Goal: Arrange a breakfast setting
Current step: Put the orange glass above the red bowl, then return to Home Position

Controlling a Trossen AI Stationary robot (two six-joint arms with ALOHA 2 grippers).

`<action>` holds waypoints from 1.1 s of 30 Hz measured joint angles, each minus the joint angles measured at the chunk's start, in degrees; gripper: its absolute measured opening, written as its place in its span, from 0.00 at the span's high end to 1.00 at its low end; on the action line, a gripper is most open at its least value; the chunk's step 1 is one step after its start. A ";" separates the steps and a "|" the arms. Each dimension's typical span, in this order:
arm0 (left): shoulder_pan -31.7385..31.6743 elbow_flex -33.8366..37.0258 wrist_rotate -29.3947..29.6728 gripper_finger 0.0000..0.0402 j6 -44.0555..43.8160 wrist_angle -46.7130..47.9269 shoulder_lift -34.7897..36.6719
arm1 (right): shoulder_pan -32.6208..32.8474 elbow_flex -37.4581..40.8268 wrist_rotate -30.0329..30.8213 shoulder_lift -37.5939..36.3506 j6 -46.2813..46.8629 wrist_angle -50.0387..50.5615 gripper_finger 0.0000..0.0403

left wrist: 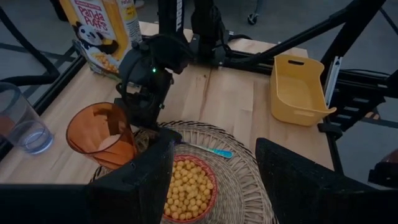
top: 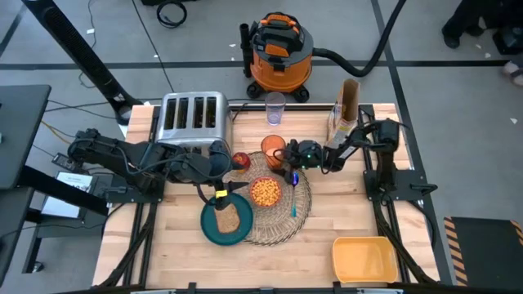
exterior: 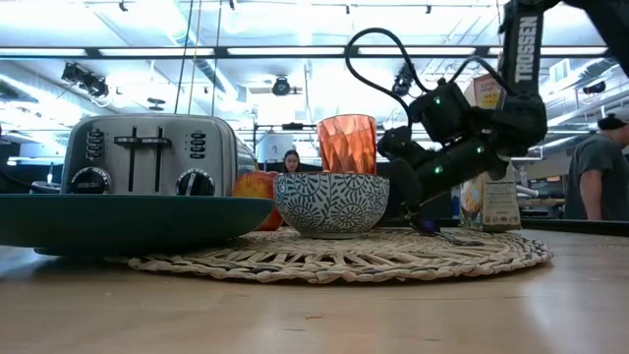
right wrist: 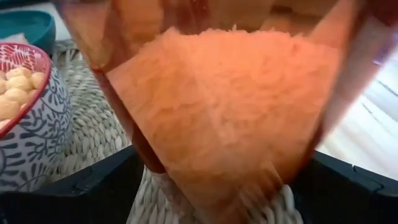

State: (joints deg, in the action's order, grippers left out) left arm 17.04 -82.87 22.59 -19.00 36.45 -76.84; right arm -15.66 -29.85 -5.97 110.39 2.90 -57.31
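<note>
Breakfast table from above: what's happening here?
The right gripper stands open around the amber-orange cup at the round woven straw placemat's far edge. The left gripper hovers part open above the dark teal plate holding a toast slice. A cereal-filled bowl and small blue spoon sit on the mat.

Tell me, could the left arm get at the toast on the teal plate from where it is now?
Probably yes. The left gripper hangs part open, well above and near the toast slice, which lies uncovered on the dark teal plate. Nothing stands between them; the right gripper is off by the amber-orange cup.
</note>
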 joint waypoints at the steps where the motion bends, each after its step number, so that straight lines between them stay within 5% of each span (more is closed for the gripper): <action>1: 0.00 0.00 0.00 0.41 0.00 0.00 0.00 | 0.00 0.00 0.14 -1.31 -0.04 2.25 0.05; 24: 0.00 0.00 0.02 0.41 -0.01 0.22 0.00 | -0.02 0.00 -0.05 -26.54 -2.93 38.49 0.05; 33: -0.28 -0.02 -0.30 0.42 -0.28 0.76 3.43 | 2.09 0.00 -0.85 -39.34 3.97 53.87 0.08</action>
State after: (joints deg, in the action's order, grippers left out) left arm 16.76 -82.89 22.29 -19.29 37.21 -73.41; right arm -13.57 -29.85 -6.82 71.05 6.88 -3.44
